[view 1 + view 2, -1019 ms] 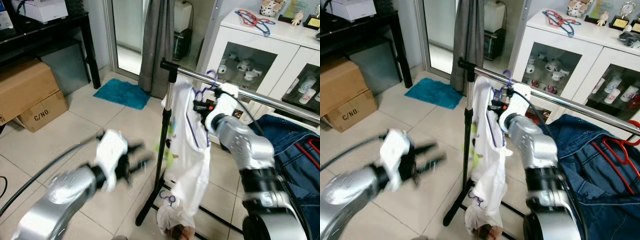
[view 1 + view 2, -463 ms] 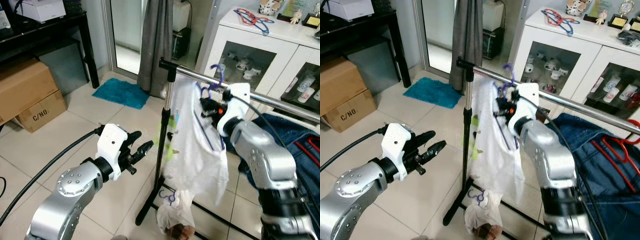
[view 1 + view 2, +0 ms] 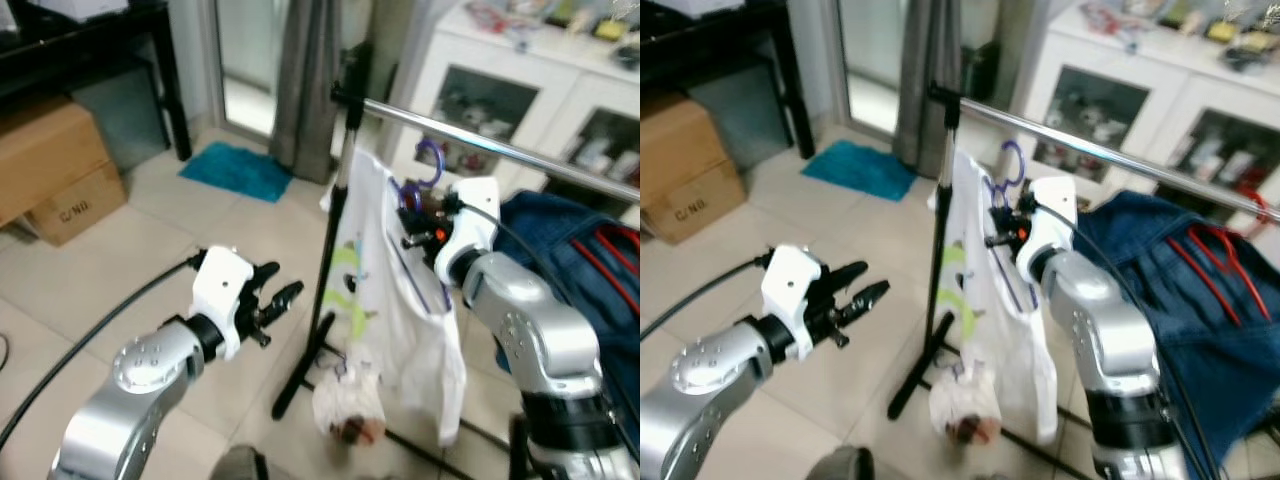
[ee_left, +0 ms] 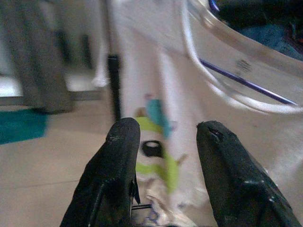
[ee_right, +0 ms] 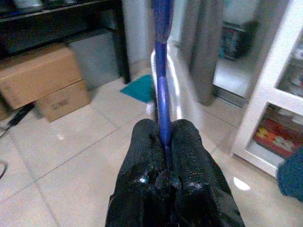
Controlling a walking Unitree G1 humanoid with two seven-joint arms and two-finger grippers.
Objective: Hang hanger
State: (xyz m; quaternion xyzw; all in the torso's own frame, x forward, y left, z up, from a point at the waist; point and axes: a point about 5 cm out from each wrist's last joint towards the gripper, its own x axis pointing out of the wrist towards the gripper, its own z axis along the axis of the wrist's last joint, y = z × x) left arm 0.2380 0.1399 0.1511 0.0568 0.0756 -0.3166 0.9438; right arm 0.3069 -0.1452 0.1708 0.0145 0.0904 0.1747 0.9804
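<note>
Head views: chrome garment rail (image 3: 470, 135) on a black stand pole (image 3: 325, 290) is the landmark. Right gripper (image 3: 415, 215) sits just below the rail, fingers pinched together on a purple hanger (image 3: 428, 160) carrying a white shirt (image 3: 400, 300); the hook rises beside the rail, can't tell if it's over the bar. The shirt drapes down past the pole, its hem hanging free. Left gripper (image 3: 275, 305) is on the near-left side of the pole, well apart from the rail, fingers spread, holding nothing. One blue denim garment (image 3: 1160, 300) hangs further along the rail on the right, with one red hanger (image 3: 1205, 260). Behind the rail: one white glass-door cabinet (image 3: 500, 90), one grey curtain (image 3: 310, 80). Left of the pole: one teal mat (image 3: 235, 170), two cardboard boxes (image 3: 55, 165), one black table (image 3: 90, 50).

Left wrist view: two black fingers (image 4: 118, 175) apart, facing the shirt (image 4: 161, 94) and the pole (image 4: 113, 85); shirt print green and teal.

Right wrist view: two fingers (image 5: 189, 161) clamped on the purple hanger shaft (image 5: 162, 85); boxes (image 5: 42, 80), mat (image 5: 139, 90) and cabinet (image 5: 279, 94) beyond.
</note>
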